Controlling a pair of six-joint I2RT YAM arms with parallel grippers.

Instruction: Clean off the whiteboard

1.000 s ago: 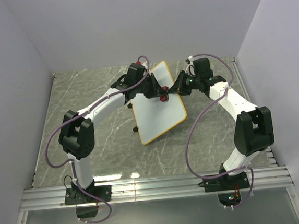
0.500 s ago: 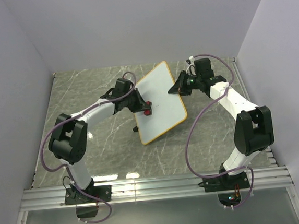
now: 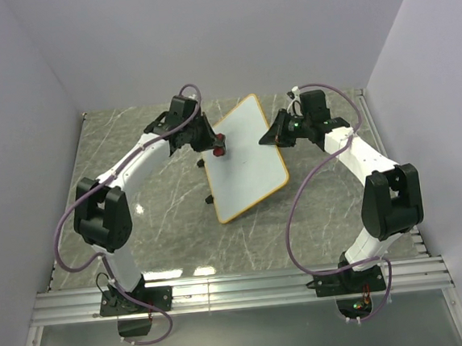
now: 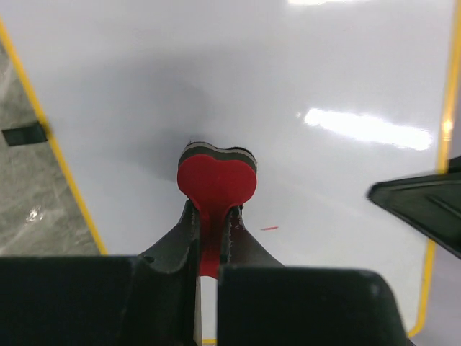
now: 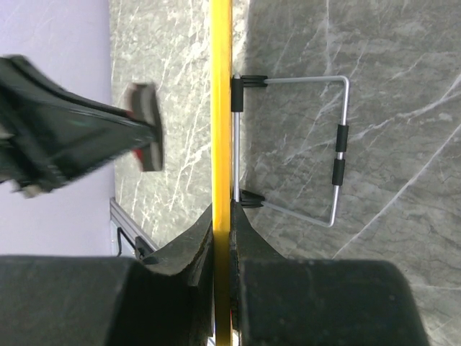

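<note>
The whiteboard (image 3: 247, 167) stands tilted on the table, white with an orange-yellow rim. My left gripper (image 3: 212, 148) is shut on a small red eraser (image 3: 220, 150), which is pressed to the board near its upper left edge. In the left wrist view the eraser (image 4: 217, 179) sits between my fingertips (image 4: 189, 216), and a tiny red mark (image 4: 269, 228) shows on the whiteboard (image 4: 324, 72) beside it. My right gripper (image 3: 269, 136) is shut on the board's right rim; its wrist view shows the yellow rim (image 5: 220, 108) edge-on, running into the right gripper (image 5: 222, 225).
A wire stand (image 5: 338, 144) with black clips props the board from behind; two feet show at its left. The grey marble table (image 3: 138, 221) is walled on three sides. A metal rail (image 3: 241, 289) runs along the near edge.
My left gripper has carried the eraser across the board, from its right middle down to the left, then up to the upper left edge. The right gripper and the board stay put.
</note>
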